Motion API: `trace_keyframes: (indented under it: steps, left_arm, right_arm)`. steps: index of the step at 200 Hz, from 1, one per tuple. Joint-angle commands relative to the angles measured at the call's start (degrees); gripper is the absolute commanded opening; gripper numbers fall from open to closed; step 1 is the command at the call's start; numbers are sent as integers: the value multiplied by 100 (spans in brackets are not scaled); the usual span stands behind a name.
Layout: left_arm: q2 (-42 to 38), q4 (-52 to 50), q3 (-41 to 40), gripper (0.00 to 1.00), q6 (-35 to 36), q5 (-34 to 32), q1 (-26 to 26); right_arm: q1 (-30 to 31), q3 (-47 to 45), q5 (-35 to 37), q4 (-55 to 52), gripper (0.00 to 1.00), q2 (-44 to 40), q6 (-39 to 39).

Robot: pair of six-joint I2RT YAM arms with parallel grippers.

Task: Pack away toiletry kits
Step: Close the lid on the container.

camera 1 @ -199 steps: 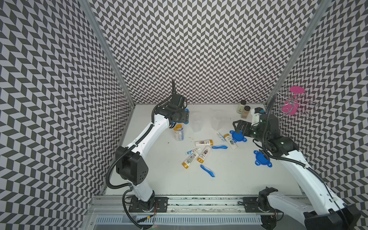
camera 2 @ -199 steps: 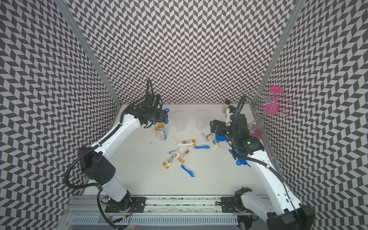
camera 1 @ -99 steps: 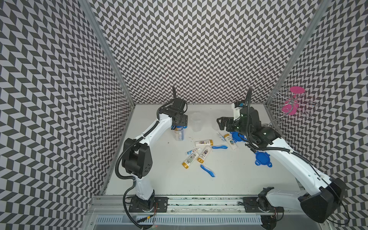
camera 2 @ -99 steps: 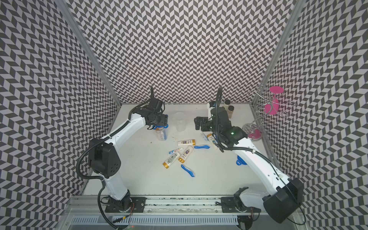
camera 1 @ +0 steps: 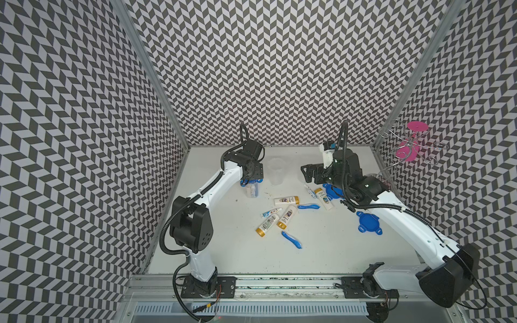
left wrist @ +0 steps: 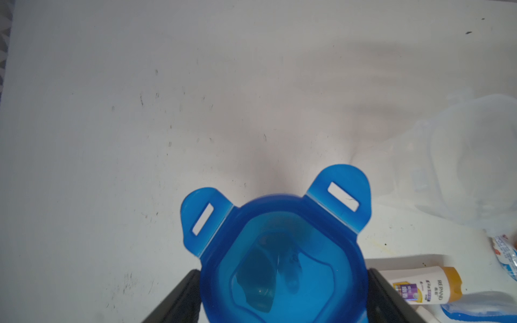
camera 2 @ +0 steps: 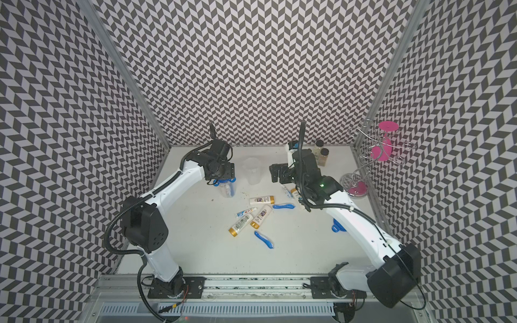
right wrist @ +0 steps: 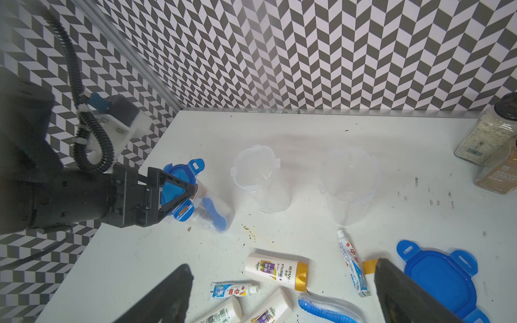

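My left gripper (camera 1: 251, 181) is shut on the blue lid (left wrist: 279, 246) of a clear cup (right wrist: 214, 214) that holds a toothbrush and tubes. Its fingers (right wrist: 179, 193) press the lid's two sides. My right gripper (camera 1: 309, 174) hangs open and empty above the table beside an empty clear cup (camera 1: 277, 173). The right wrist view shows a second empty cup (right wrist: 349, 184). White tubes with gold caps (camera 1: 286, 200), toothpaste tubes (camera 1: 270, 214) and blue toothbrushes (camera 1: 291, 240) lie loose mid-table. One loose blue lid (camera 1: 368, 222) lies at the right, another (right wrist: 439, 276) by my right gripper.
Two black-capped spice jars (camera 2: 321, 155) stand at the back right, behind my right arm. A wire stand with pink discs (camera 1: 411, 145) fills the right back corner. Patterned walls close the table on three sides.
My right arm has swung from the right side toward the back middle, its open gripper now pointing left. My left gripper has brought the blue lid down onto the open cup.
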Motion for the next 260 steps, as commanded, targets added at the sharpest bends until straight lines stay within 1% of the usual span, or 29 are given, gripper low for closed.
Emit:
trace_keyframes:
  steps: [1, 41, 75, 102, 147, 196, 235, 260]
  left_arm:
    - [33, -491, 350, 41, -607, -301, -100]
    - [217, -975, 752, 43, -1456, -380, -152]
    - [480, -1325, 975, 43, -2218, -239, -208]
    - [684, -1615, 1198, 44, -2586, -460, -300]
    - [825, -1629, 1237, 45, -2791, -643, -290]
    - [982, -1825, 1584, 45, -2742, -748, -280]
    - [1074, -2004, 1919, 44, -2664, -966, -346]
    - [1185, -2077, 1973, 45, -2577, -1078, -335]
  right_arm:
    - [21, -83, 81, 371, 100, -213, -211]
    - [26, -144, 112, 325, 100, -493, -392]
    - [22, -135, 158, 260, 100, -689, -572]
    - [17, -165, 187, 255, 100, -831, -681]
    - [19, -206, 113, 335, 100, -859, -771]
    - [13, -179, 210, 342, 100, -904, -873]
    - [14, -214, 188, 395, 100, -884, -855]
    - [18, -216, 160, 420, 100, -843, -854]
